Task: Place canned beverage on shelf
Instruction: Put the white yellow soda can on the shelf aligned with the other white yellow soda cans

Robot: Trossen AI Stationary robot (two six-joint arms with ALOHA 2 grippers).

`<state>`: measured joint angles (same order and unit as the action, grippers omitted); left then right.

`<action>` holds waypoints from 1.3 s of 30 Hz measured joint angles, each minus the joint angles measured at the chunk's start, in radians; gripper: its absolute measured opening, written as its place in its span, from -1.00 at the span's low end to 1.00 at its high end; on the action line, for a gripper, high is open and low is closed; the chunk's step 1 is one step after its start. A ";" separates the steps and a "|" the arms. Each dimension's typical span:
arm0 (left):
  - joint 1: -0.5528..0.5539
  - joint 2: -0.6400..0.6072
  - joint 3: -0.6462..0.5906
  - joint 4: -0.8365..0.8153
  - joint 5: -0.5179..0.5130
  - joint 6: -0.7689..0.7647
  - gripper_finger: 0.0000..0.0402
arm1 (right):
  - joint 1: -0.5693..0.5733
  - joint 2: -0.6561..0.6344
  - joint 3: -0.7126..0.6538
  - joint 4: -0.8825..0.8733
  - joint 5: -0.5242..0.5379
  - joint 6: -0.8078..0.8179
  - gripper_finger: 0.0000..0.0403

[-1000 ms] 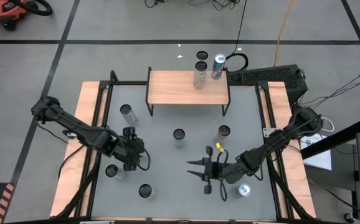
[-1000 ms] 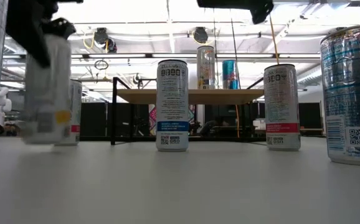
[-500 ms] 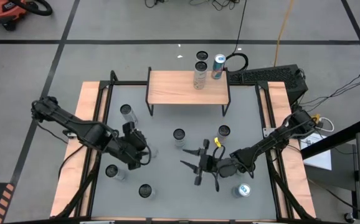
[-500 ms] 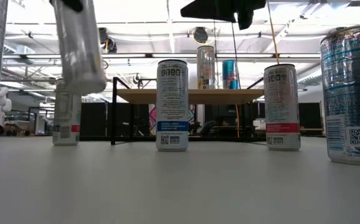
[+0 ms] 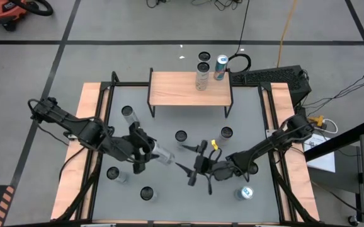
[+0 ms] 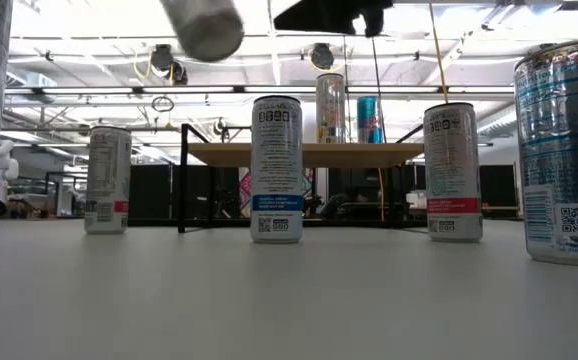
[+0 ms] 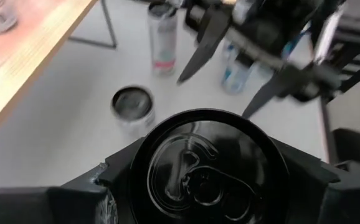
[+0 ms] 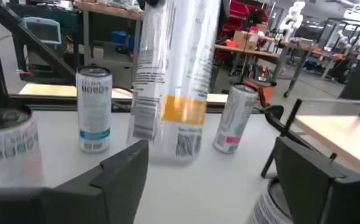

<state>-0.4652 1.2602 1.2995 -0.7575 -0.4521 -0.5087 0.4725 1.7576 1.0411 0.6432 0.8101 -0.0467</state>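
Here the left claw (image 5: 145,149) is clamped on a slim silver can (image 5: 161,155), carried off the counter (image 5: 169,202) and lying tilted, almost on its side, its free end pointing toward the right arm. In the left wrist view the can's dark end (image 7: 206,169) fills the space between the two fingers. In the low view only its rounded end (image 6: 202,24) shows, high above the standing cans.

The right claw (image 5: 191,169) faces it from just beside that free end, its fingers spread wide and holding nothing. Seen from the right wrist, the carried can (image 8: 177,74) hangs beyond and between the two dark fingers (image 8: 121,168), apart from both.

Around them, several cans stand upright on the grey counter: one (image 5: 181,138) just behind the two claws, another (image 5: 226,133) to its right, one (image 5: 128,115) nearer the shelf's left leg, two (image 5: 113,174) on the near left side, and a blue-topped one (image 5: 245,193) close to the right arm.

The shelf (image 5: 182,88), light wood on thin black legs, stands at the far edge of the counter. Three cans stand on it, at its back edge.
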 joint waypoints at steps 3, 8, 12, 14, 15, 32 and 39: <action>0.000 0.000 0.011 0.035 0.003 0.014 0.34 | 0.000 0.018 0.053 -0.049 0.001 -0.003 0.48; 0.000 0.000 0.021 0.049 -0.037 0.017 0.34 | -0.002 0.032 0.109 -0.094 0.001 -0.009 0.50; 0.001 0.000 0.021 0.049 -0.081 0.018 0.34 | -0.009 0.037 0.123 -0.107 0.001 -0.008 0.50; 0.001 0.000 0.022 0.052 -0.082 0.018 0.34 | -0.014 0.037 0.125 -0.103 0.001 0.000 0.50; 0.000 0.000 0.022 0.055 -0.082 0.018 0.34 | -0.016 0.037 0.125 -0.101 0.000 0.001 0.50; 0.001 0.002 0.022 0.168 -0.151 0.080 0.34 | -0.100 0.037 0.125 -0.097 -0.109 -0.020 0.44; 0.001 0.034 0.022 0.168 -0.157 0.081 0.34 | -0.100 0.037 0.125 -0.080 -0.132 -0.044 0.20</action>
<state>-0.4641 1.2945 1.3216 -0.5890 -0.6094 -0.4274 0.3721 1.7943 1.1660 0.5630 0.6784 -0.0910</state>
